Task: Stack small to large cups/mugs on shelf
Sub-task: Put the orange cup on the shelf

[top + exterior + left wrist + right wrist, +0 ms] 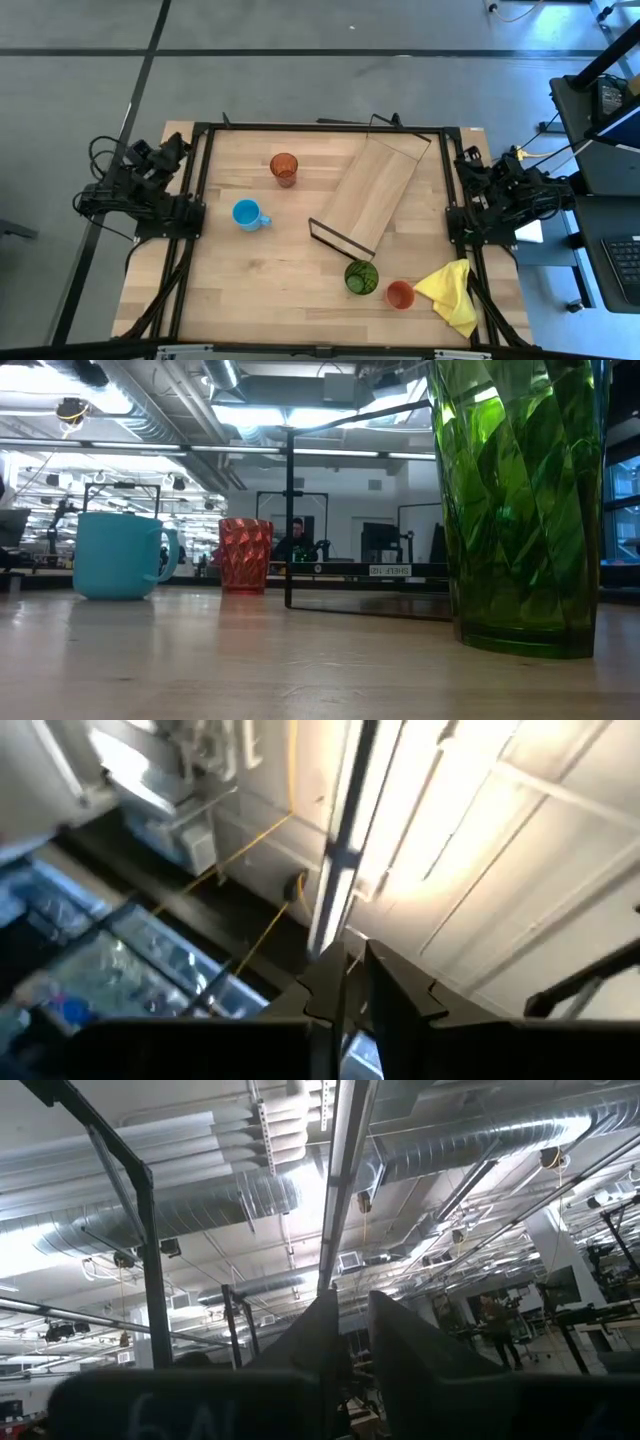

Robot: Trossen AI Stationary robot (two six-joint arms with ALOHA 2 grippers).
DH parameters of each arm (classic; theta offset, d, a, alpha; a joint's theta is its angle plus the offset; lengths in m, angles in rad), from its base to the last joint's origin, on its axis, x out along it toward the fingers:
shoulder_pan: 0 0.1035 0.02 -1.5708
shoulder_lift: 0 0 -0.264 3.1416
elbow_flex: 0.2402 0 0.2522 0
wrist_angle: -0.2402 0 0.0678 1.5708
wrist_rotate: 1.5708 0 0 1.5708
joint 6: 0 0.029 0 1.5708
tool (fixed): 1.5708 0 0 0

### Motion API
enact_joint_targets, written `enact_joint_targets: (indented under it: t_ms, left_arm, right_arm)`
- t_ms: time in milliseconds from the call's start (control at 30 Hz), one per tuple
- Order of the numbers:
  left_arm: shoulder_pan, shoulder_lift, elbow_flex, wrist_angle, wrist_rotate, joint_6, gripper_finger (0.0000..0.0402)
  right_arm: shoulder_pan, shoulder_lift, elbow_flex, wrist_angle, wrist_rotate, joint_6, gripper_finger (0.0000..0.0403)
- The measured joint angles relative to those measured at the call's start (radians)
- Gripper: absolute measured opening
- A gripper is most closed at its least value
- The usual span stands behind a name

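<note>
The light-wood shelf (372, 190) lies slantwise on the table, right of centre, with black wire frames at its ends. On the tabletop stand an orange-red tumbler (284, 168) (245, 555), a light-blue mug (247, 214) (120, 555), a green tumbler (361, 277) (520, 510) and a small red-orange cup (400, 294). My left arm (150, 185) is folded at the table's left edge, and my right arm (495, 190) at the right edge. My left gripper (352, 955) and my right gripper (352, 1295) point up at the ceiling, the left shut, the right slightly open, both empty.
A yellow cloth (450, 295) lies at the near right corner beside the small red-orange cup. A black frame (320, 127) runs around the table. A person sits far behind the table in the low view (296, 538).
</note>
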Motion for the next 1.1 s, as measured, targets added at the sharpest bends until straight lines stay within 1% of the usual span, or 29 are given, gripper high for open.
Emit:
enact_joint_targets:
  t_ms: [133, 200, 267, 367, 467, 567, 667, 733, 800, 867, 900, 967, 1033, 1100]
  left_arm:
    - [0.000, 0.000, 0.004, 0.026, 0.116, 0.015, 0.0035]
    - [0.000, 0.000, 0.022, 0.002, 0.132, 0.021, 0.0035]
    - [0.000, 0.001, 0.051, -0.071, 0.122, 0.043, 0.0035]
    - [0.000, 0.016, 0.128, -0.253, 0.100, 0.030, 0.0035]
    - [0.000, 0.077, 0.290, -0.557, 0.101, -0.015, 0.0035]
    - [0.000, 0.213, 0.490, -0.841, 0.101, -0.030, 0.0035]
    - [0.000, 0.363, 0.680, -1.088, 0.101, 0.009, 0.0035]
    - [0.000, 0.448, 0.787, -1.307, 0.100, 0.016, 0.0035]
    - [0.000, 0.530, 0.872, -1.547, 0.078, 0.003, 0.0035]
    - [0.000, 0.604, 0.921, -1.817, 0.072, -0.059, 0.0035]
    - [0.000, 0.636, 0.933, -1.938, 0.086, -0.101, 0.0035]
    - [0.000, 0.692, 0.936, -2.164, 0.152, -0.194, 0.0035]
    - [-0.003, 0.745, 0.918, -2.267, 0.255, -0.265, 0.0035]
    - [-0.017, 0.784, 0.892, -2.272, 0.327, -0.309, 0.0035]
  right_arm:
    - [0.000, 0.000, 0.000, 0.006, 0.000, 0.011, 0.0062]
    - [0.000, 0.000, 0.000, 0.007, 0.000, 0.014, 0.0062]
    - [0.000, 0.000, 0.000, 0.008, 0.000, 0.013, 0.0062]
    - [0.000, 0.000, 0.000, 0.009, 0.000, 0.040, 0.0062]
    - [0.000, 0.000, 0.000, 0.030, 0.000, 0.082, 0.0062]
    - [0.000, 0.000, 0.000, 0.049, 0.000, 0.088, 0.0062]
    - [0.000, 0.000, 0.000, 0.059, -0.001, 0.057, 0.0062]
    - [0.000, 0.000, 0.000, 0.054, -0.001, 0.041, 0.0062]
    - [0.000, 0.000, 0.000, 0.050, -0.001, 0.041, 0.0062]
    - [0.000, 0.000, 0.000, 0.044, -0.001, 0.042, 0.0062]
    - [0.000, 0.000, 0.000, 0.043, -0.001, 0.045, 0.0062]
    - [0.000, 0.000, 0.000, 0.043, -0.002, 0.070, 0.0062]
    - [0.000, 0.000, 0.000, 0.041, -0.003, 0.098, 0.0062]
    - [0.000, 0.000, 0.000, 0.040, -0.003, 0.121, 0.0062]
